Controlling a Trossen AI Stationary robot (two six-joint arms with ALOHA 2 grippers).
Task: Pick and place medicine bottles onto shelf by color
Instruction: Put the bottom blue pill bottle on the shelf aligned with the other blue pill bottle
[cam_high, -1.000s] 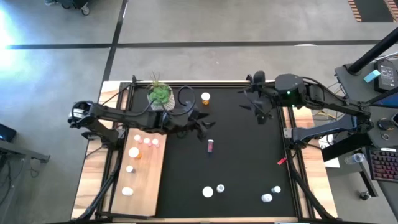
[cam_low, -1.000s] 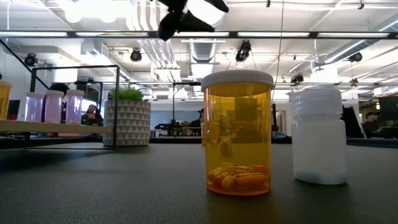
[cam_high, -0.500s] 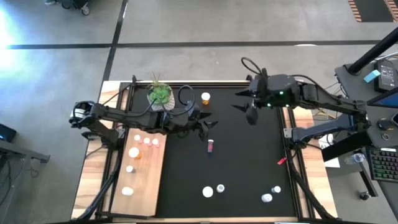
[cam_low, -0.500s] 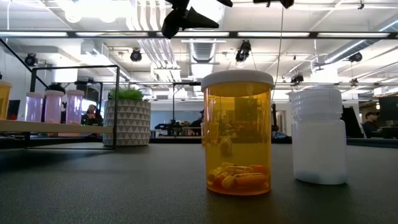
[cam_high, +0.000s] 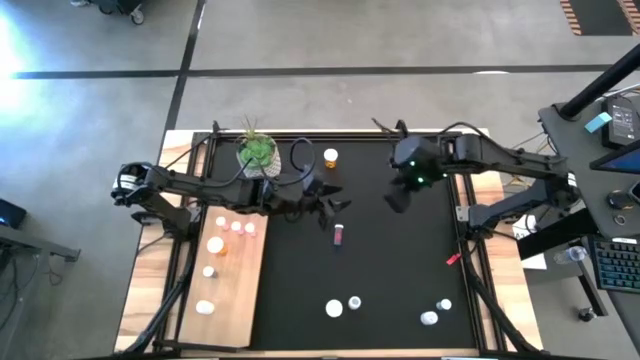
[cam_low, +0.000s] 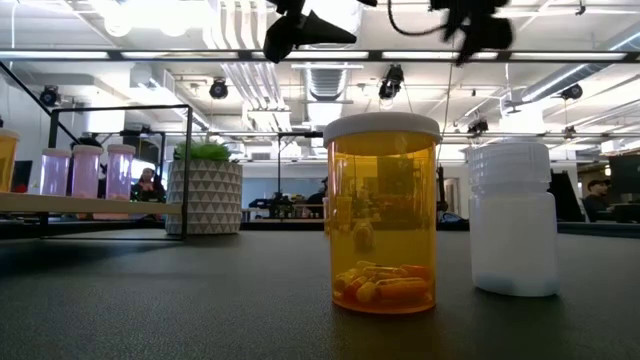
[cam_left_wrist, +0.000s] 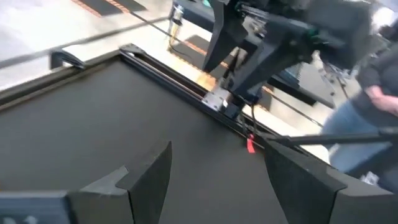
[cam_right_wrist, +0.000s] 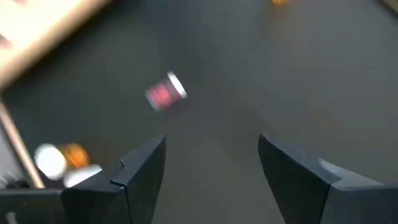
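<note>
A pink bottle (cam_high: 339, 235) (cam_right_wrist: 166, 94) lies on its side on the black mat (cam_high: 400, 270). An orange bottle (cam_high: 330, 157) stands near the far edge. Another orange bottle (cam_low: 383, 215) and a white bottle (cam_low: 512, 218) stand at the near edge, with two more white ones (cam_high: 436, 311) to the near right. The light-wood shelf (cam_high: 232, 290) at the left carries several bottles (cam_high: 236, 227). My left gripper (cam_high: 335, 205) (cam_left_wrist: 217, 186) hangs open above the mat, just far of the pink bottle. My right gripper (cam_high: 397, 200) (cam_right_wrist: 208, 174) hangs open in the air, to the right of the pink bottle, pointing down toward it.
A speckled pot with a green plant (cam_high: 258, 152) stands at the far left, beside the shelf. A small red thing (cam_high: 452, 259) lies by the mat's right edge. In the left wrist view a person (cam_left_wrist: 367, 93) shows beyond the table's right side.
My right gripper has come down and toward the table's left and near side, closer to the pink bottle. Its wrist has rolled round and tipped to point downward. Its fingers have stayed open. The bottles have not moved.
</note>
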